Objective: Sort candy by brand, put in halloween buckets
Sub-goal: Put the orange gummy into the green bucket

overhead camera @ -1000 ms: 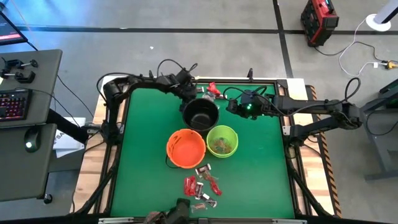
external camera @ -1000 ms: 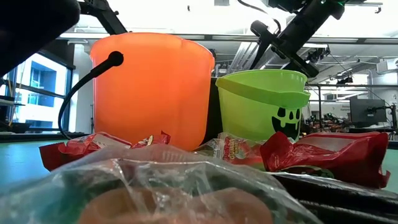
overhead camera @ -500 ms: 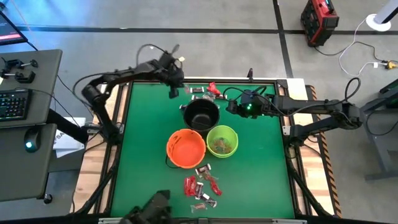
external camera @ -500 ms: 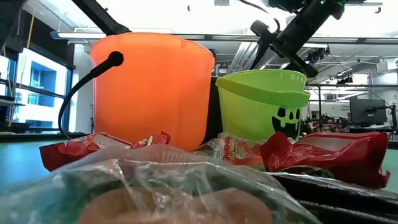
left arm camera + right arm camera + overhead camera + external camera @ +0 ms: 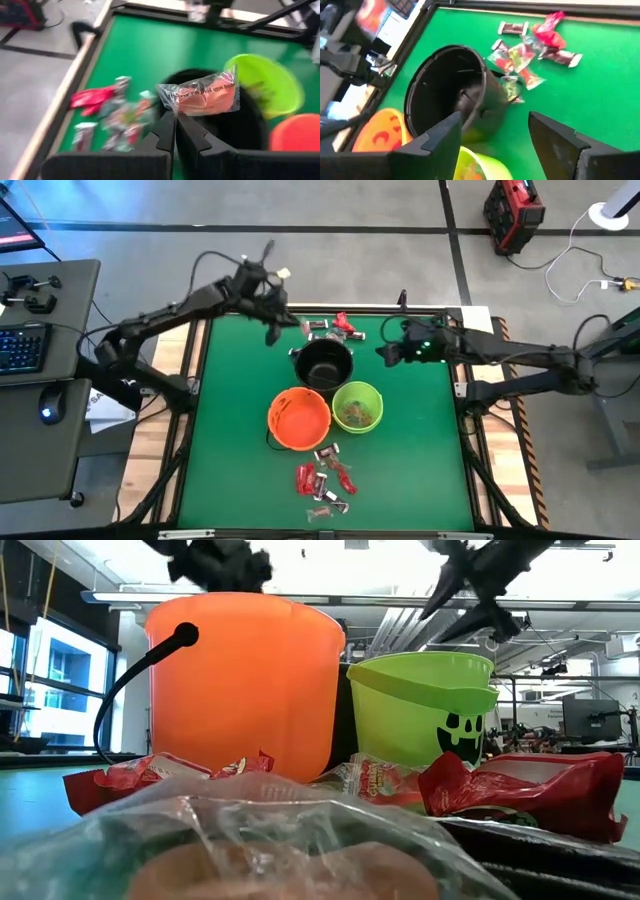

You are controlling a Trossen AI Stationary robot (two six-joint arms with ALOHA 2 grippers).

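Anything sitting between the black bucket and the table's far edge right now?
Yes: a small cluster of candy, red and dark wrappers, lies on the mat between the black bucket and the far edge. It shows in the high view and the right wrist view.

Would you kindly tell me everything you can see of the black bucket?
The black bucket is a small round pail of what looks like dark plastic, standing upright on the green table, open mouth up. It sits behind the orange bucket and lime green bucket, close to both. Loose candy lies just beyond it. Its inside looks dark; whether it holds anything cannot be told.
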